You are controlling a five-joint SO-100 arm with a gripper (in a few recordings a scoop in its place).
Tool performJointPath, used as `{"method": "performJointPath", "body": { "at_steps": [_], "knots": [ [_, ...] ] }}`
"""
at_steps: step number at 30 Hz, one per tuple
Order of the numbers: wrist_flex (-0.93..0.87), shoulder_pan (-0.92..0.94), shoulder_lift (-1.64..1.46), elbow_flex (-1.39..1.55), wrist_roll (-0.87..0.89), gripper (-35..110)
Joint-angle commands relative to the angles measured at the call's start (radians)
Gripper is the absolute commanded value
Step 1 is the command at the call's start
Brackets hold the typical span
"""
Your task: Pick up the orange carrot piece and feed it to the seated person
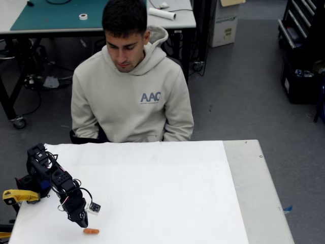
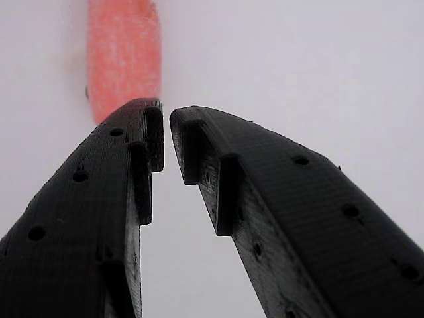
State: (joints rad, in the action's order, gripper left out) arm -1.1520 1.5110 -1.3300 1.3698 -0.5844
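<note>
Fixed view, left to right | black ribbed printed pincer (image 1: pixel 81 219) angled down at near-left of matte white surface (image 1: pixel 167 188), tips almost closed, gripping nothing, poised just over the orange carrot piece (image 1: pixel 91 231) | stubby, rounded, grainy, lying flat | seated person (image 1: pixel 132 86) waits at far edge, centre.

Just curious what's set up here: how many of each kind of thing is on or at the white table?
Orange carrot piece: 1
Robot arm with black fingers: 1
Seated person behind the table: 1
Total: 3
</note>
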Motion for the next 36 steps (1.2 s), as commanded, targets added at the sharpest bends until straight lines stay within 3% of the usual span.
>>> {"method": "performJointPath", "body": {
  "at_steps": [1,9,20,36],
  "knots": [
    [0.003,0.014,-0.040,-0.057,-0.008,-2],
    [0.003,-0.002,-0.040,-0.055,-0.012,0],
    [0.003,-0.029,-0.040,-0.054,-0.003,29],
    [0.014,-0.031,0.092,-0.055,-0.009,22]
  ]
}}
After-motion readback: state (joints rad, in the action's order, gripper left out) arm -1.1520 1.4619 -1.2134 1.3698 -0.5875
